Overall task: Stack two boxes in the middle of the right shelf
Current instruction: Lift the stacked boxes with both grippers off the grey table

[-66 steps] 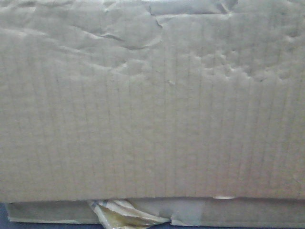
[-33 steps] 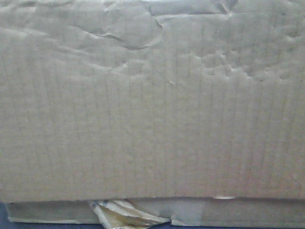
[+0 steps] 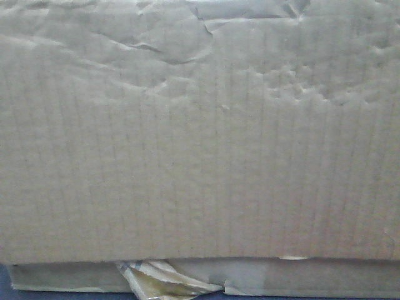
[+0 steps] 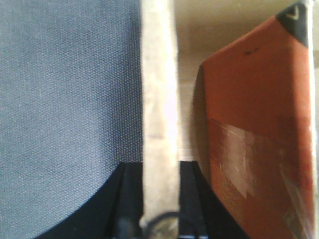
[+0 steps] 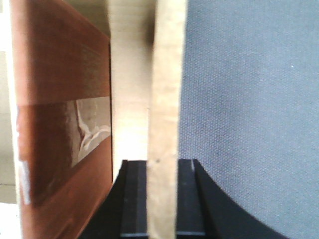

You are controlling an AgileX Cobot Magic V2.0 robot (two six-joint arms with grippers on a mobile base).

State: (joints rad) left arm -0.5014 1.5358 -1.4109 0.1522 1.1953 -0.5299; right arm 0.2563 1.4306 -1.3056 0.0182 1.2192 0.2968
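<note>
A large plain cardboard box [image 3: 200, 156] fills the front view, its creased face very close to the camera. My left gripper [image 4: 160, 167] is shut on the box's upright cardboard wall [image 4: 159, 74], one black finger on each side. My right gripper [image 5: 162, 164] is shut on the opposite cardboard wall [image 5: 167, 74] the same way. An orange-brown box with clear tape lies inside the cardboard box, at the right of the left wrist view [image 4: 254, 124] and at the left of the right wrist view [image 5: 60, 59]. No shelf is in view.
Blue-grey cloth lies outside the cardboard walls in both wrist views [image 4: 65, 99] [image 5: 249, 99]. Crumpled tape [image 3: 162, 281] hangs at the cardboard box's bottom edge. A thin dark blue strip [image 3: 5, 287] shows below the box.
</note>
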